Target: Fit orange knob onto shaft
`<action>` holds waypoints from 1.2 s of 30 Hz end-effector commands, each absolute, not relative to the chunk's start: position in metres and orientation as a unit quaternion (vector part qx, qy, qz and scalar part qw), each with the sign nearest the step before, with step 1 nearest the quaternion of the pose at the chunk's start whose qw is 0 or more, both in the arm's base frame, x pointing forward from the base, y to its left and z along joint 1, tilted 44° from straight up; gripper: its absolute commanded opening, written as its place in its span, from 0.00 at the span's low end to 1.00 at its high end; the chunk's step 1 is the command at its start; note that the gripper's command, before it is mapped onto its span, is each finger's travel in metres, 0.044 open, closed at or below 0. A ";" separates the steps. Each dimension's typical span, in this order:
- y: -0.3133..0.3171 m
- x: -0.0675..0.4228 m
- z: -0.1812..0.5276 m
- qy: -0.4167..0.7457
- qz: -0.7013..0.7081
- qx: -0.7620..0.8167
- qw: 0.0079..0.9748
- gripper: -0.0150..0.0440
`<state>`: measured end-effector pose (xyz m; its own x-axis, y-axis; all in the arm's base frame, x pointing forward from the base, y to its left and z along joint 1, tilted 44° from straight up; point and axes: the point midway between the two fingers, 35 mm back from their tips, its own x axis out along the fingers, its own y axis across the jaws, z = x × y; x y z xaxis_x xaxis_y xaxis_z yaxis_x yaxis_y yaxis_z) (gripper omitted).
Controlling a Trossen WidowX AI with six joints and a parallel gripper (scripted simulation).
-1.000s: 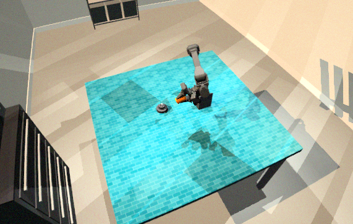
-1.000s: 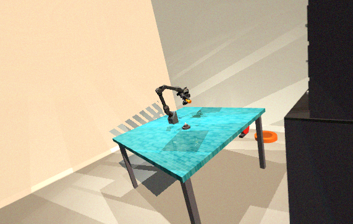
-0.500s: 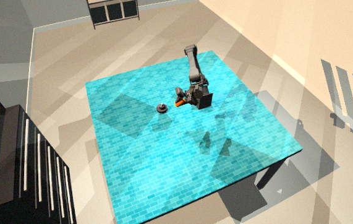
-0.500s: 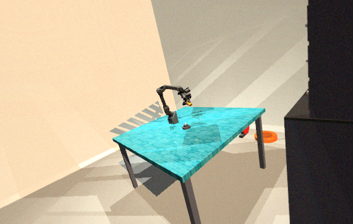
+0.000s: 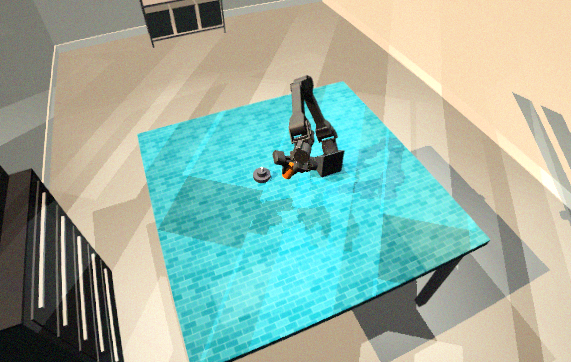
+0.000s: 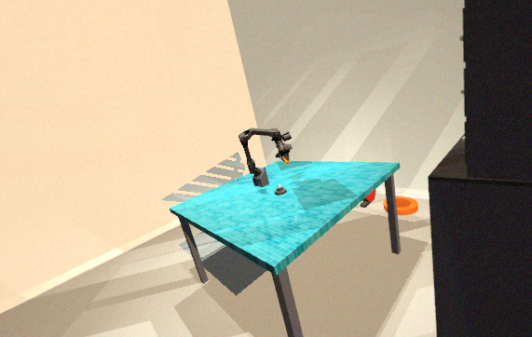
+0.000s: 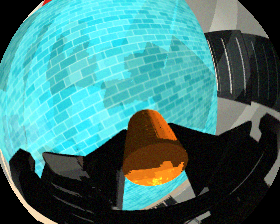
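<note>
My gripper (image 5: pixel 289 170) (image 6: pixel 285 157) (image 7: pixel 147 129) is shut on the orange knob (image 5: pixel 288 172) (image 6: pixel 286 159) (image 7: pixel 151 145) and holds it high above the turquoise brick-patterned table (image 5: pixel 274 260) (image 6: pixel 255 223) (image 7: pixel 78 76). In the wrist view the knob is a tapered orange cone between the dark fingers, its wide end toward the camera. The round grey pedestal (image 5: pixel 262 175) (image 6: pixel 279 191) with its short silver shaft (image 5: pixel 262 169) stands on the table, left of the knob in the top view. The pedestal does not show in the wrist view.
The arm's base (image 5: pixel 331 162) (image 6: pixel 260 179) stands on the table close to the pedestal. Dark cabinets (image 5: pixel 24 260) (image 6: pixel 497 233) stand beside the table. An orange bowl (image 6: pixel 401 205) lies on the floor behind the table.
</note>
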<state>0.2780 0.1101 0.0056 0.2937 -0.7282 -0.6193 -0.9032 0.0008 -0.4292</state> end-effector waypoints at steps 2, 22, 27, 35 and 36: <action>0.103 0.282 -0.001 0.631 0.140 -0.655 0.391 0.25; 0.058 0.292 -0.049 0.706 0.185 -0.573 0.373 0.25; 0.039 0.292 -0.071 0.707 0.184 -0.572 0.373 0.25; 0.008 0.290 -0.106 0.710 0.182 -0.571 0.371 0.25; 0.004 0.290 -0.110 0.710 0.181 -0.571 0.371 0.25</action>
<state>0.2914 0.0183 -0.0960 -0.0748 -0.6703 -0.7383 -0.9431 0.2882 -0.1661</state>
